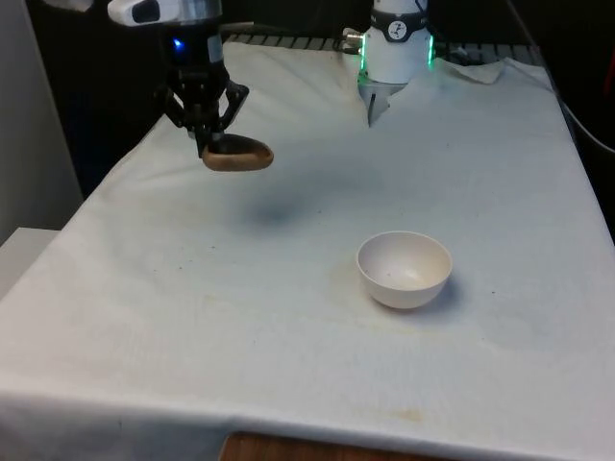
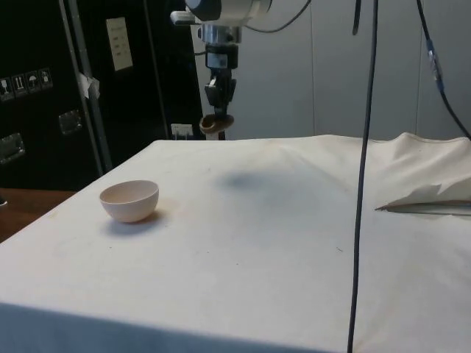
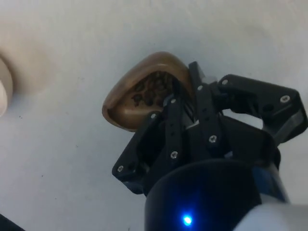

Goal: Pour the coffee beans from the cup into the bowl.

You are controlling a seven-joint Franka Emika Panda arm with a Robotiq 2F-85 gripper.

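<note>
The white bowl (image 1: 405,269) sits upright on the cloth-covered tabletop (image 1: 288,346), nearer the front edge. Well beyond the bowl and toward the front view's left, the hand (image 1: 213,142) hangs above the tabletop, clenched on the rim of the brown cup (image 1: 237,156). The cup hangs just under the fingers (image 3: 175,127), with dark coffee beans (image 3: 149,91) inside.

One brown cup (image 1: 237,156) is hanging above the white cloth (image 1: 192,317) at the far side, toward the front view's left, and dark coffee beans (image 3: 150,90), too clustered to count, are lying inside it. One white bowl (image 1: 405,270) is sitting on the cloth nearer, toward the front view's right. One black gripper (image 1: 213,144) is clamping the cup's rim.
</note>
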